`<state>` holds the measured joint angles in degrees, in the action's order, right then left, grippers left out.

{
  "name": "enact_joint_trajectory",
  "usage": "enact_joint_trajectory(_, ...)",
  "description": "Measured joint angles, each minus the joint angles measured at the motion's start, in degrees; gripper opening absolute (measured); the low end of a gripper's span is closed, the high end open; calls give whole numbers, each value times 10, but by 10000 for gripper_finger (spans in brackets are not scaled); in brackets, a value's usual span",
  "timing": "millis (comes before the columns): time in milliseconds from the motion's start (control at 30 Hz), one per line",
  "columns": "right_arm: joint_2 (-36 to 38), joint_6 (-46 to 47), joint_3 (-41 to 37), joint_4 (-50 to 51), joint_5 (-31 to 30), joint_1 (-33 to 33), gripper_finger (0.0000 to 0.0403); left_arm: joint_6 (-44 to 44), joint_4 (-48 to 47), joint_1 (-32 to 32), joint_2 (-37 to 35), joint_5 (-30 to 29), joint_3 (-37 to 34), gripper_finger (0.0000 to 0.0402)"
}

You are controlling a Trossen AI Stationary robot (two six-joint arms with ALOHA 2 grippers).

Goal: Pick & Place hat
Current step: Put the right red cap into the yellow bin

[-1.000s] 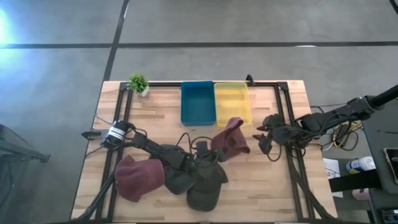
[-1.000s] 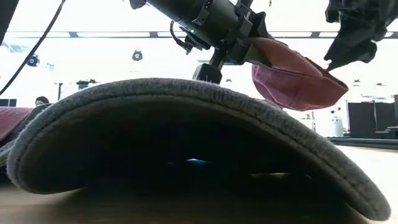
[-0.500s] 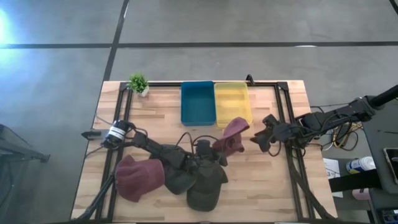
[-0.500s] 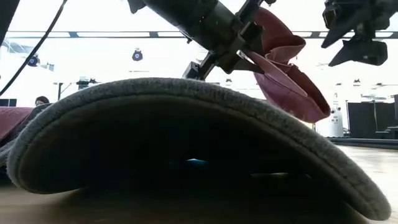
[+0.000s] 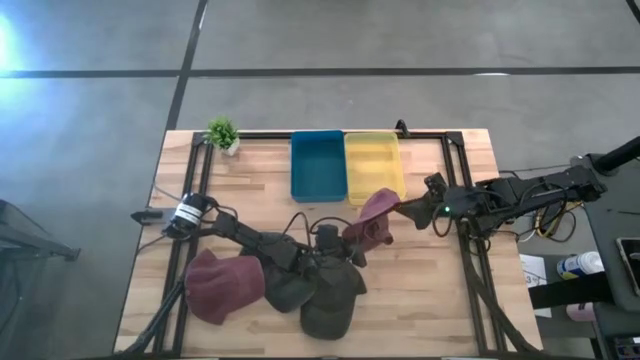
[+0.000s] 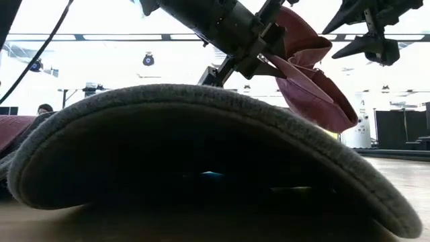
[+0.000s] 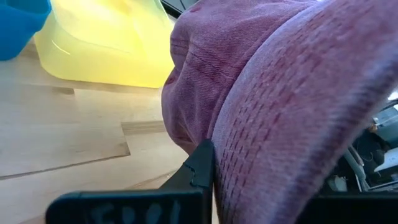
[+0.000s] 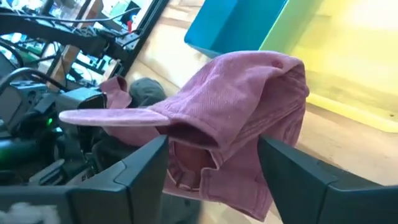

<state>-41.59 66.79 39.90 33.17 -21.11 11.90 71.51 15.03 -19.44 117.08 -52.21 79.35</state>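
High view: my left gripper (image 5: 345, 243) held the pink hat (image 5: 370, 224) aloft, just short of the yellow bin (image 5: 374, 163); placing remained. The hat's long axis ran toward that bin.

Low view: the brim (image 6: 316, 84) sloped downward.

Right wrist view: my right gripper (image 8: 211, 168) stood wide, just short of the hat (image 8: 236, 106) without contact.

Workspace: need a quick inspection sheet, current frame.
Surface: wooden table, black frame rails.
Job's things: maroon hat held up near the yellow bin; blue bin beside it.
Clutter: second maroon hat, two dark hats, small plant.
Grippers: left gripper shut on the maroon hat; right gripper open beside it.
Cables: wires along both arms.
Surroundings: concrete floor; lab equipment behind.
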Motion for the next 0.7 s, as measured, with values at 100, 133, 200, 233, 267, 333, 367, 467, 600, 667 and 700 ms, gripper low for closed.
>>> enact_joint_trajectory(100, 4, 4, 0, -8, -1, -4, 272, -1, 0, 0, 0, 0, 0, 23)
enact_joint_trajectory(133, 4, 8, 0, -14, -1, -4, 281, -1, 0, 0, 0, 0, 0, 23)
enact_joint_trajectory(200, 5, 18, 0, -22, -3, -4, 299, -10, 6, 0, 0, -5, 0, 23)
enact_joint_trajectory(233, 4, 23, 0, -32, -8, -4, 306, -16, 10, 0, 0, -7, 0, 23)
enact_joint_trajectory(267, 3, 26, 0, -40, -11, -5, 312, -23, 15, 0, 0, -10, 0, 23)
enact_joint_trajectory(333, 2, 39, 0, -42, -12, -6, 320, -35, 20, 0, 0, -13, 0, 23)
enact_joint_trajectory(367, 1, 49, 0, -43, -14, -7, 323, -40, 21, 0, 0, -13, 0, 23)
enact_joint_trajectory(467, -1, 74, -3, -44, -16, -7, 326, -43, 24, 0, 0, -19, 0, 23)
enact_joint_trajectory(600, -1, 96, -14, -70, -16, -10, 323, -63, 28, 0, 1, -20, 0, 23)
enact_joint_trajectory(667, -1, 105, -22, -93, -15, -11, 319, -75, 30, 0, 1, -21, 0, 23)
enact_joint_trajectory(700, -2, 111, -27, -108, -15, -11, 316, -83, 32, 1, 1, -21, 0, 23)
